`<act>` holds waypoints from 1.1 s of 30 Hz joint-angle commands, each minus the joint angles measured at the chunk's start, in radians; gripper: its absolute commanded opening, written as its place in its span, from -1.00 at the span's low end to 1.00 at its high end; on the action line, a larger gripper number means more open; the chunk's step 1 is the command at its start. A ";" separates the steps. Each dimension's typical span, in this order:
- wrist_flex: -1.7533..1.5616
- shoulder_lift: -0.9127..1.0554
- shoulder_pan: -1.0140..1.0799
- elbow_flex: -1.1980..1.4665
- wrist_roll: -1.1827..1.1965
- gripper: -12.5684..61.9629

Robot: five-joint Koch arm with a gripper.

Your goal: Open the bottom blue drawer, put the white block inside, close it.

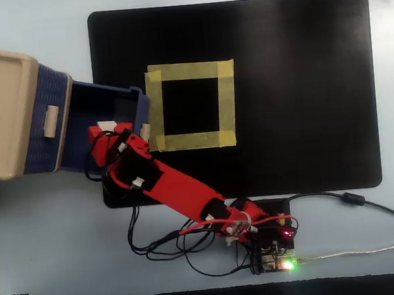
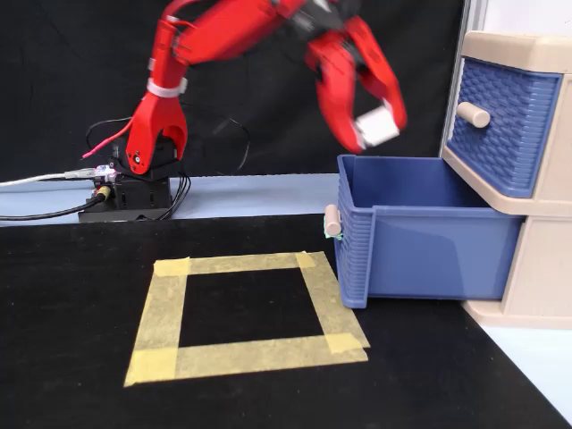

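The bottom blue drawer is pulled wide open from the beige cabinet; in the overhead view the drawer reaches out onto the black mat, its beige handle facing the tape square. My red gripper hangs above the open drawer, shut on the white block, which sits between the fingertips. In the overhead view the gripper is over the drawer's inside, with the white block showing at its tip. The drawer's floor below looks empty.
The upper blue drawer is closed, its handle sticking out. A yellow tape square lies on the black mat beside the drawer front. The arm's base, board and cables sit at the mat's near edge.
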 commanded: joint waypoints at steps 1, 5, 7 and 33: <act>0.003 -0.051 -0.015 -0.084 -0.012 -0.87; 0.011 -0.117 -0.071 -0.097 -0.012 -0.85; 0.011 -0.118 -0.072 -0.097 -0.011 -0.51; 0.364 0.060 0.087 0.276 0.236 0.25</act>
